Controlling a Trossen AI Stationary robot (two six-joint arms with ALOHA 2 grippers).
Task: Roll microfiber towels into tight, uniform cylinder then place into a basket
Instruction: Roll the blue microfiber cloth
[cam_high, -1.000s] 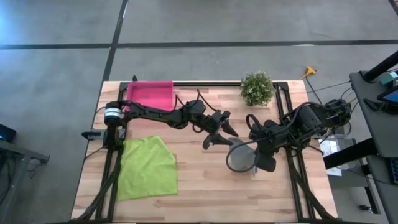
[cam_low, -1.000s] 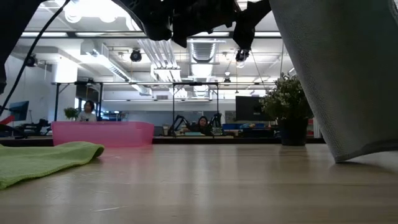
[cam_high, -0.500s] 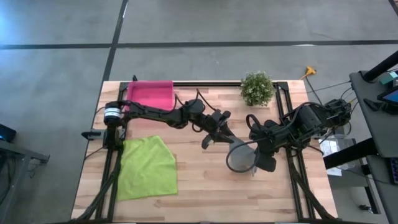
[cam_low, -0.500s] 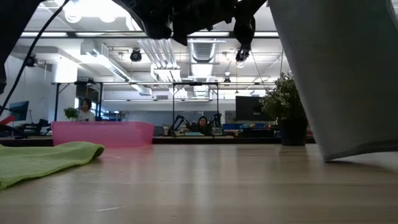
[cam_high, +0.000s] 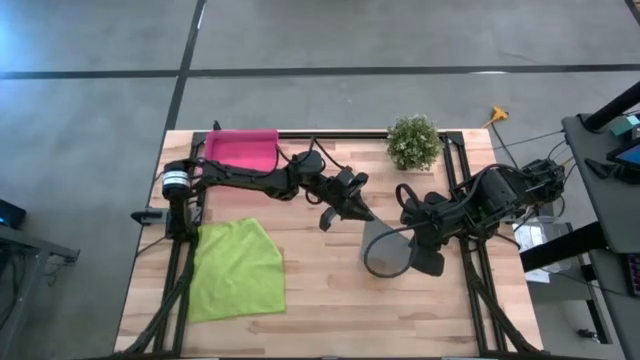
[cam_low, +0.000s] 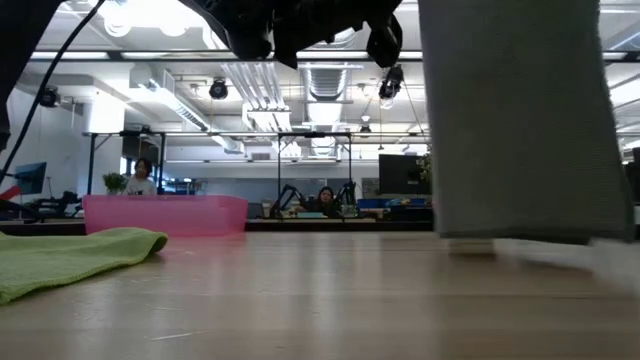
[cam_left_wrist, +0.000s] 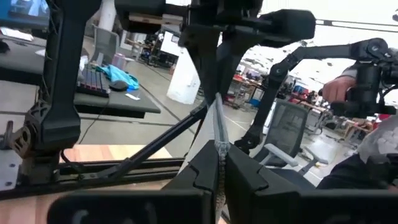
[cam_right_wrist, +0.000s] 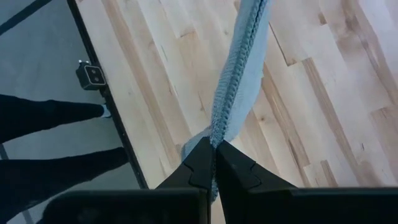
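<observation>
A grey microfiber towel (cam_high: 385, 250) hangs between my two grippers over the table's middle right; the low view shows it as a broad sheet (cam_low: 520, 120) whose lower edge is close to the tabletop. My left gripper (cam_high: 363, 216) is shut on it from the left. My right gripper (cam_high: 412, 237) is shut on it from the right. A lime green towel (cam_high: 237, 270) lies flat at the near left. The pink basket (cam_high: 240, 150) stands at the far left. My left gripper pinches the grey towel's upper edge (cam_left_wrist: 217, 146) between its two shut fingers, coming about level from the table's left. The edge runs on from the fingers toward the other arm. My right gripper pinches the stitched hem (cam_right_wrist: 216, 134) between its fingertips (cam_right_wrist: 200, 163), pointing steeply down. The cloth hangs below.
A small potted plant (cam_high: 413, 140) stands at the far edge, right of centre. Black rails run along the table's left, right and far sides. Bare wood lies between the green towel and the hanging grey one. People sit at desks in the room beyond.
My left gripper has shut on the grey towel's upper edge and drawn slightly toward the far edge. The towel, which hung slanting with one low corner, now hangs as a wider, flatter sheet with a level lower edge.
</observation>
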